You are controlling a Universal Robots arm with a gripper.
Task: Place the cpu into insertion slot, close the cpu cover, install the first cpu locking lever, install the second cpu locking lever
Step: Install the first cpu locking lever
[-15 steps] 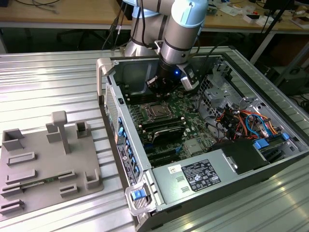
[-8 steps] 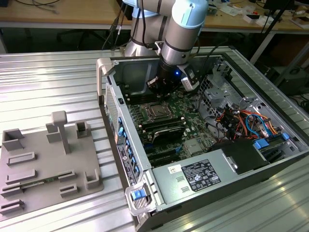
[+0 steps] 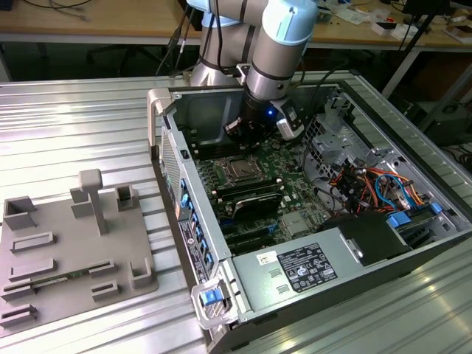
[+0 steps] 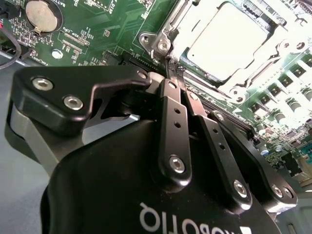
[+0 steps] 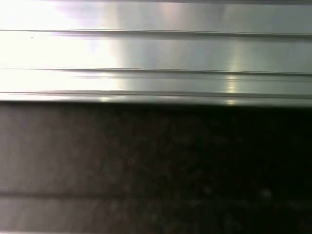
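Apparently pinched together, the pincer (image 4: 171, 73) touches the cpu cover (image 4: 168, 46) edge, gripping nothing discernible.

Ribbed aluminium table (image 3: 81, 125); wooden workbench (image 3: 96, 22) behind, cables strewn; dark floor beneath.

You have a green motherboard (image 3: 276, 173) patterned with fine pale traces, and on it the cpu (image 4: 226, 39) shows a dull silver-tan top inside the bright silvery cpu cover (image 4: 168, 41). The gripper (image 4: 171, 73) is matte black with silver screw heads, on a pale blue and grey arm (image 3: 284, 37). Left in the exterior view, a plain grey fixture tray (image 3: 74, 251) lies on the ribbed silver table (image 3: 74, 133), and orange and blue cables (image 3: 383, 184) bunch at the case's right.
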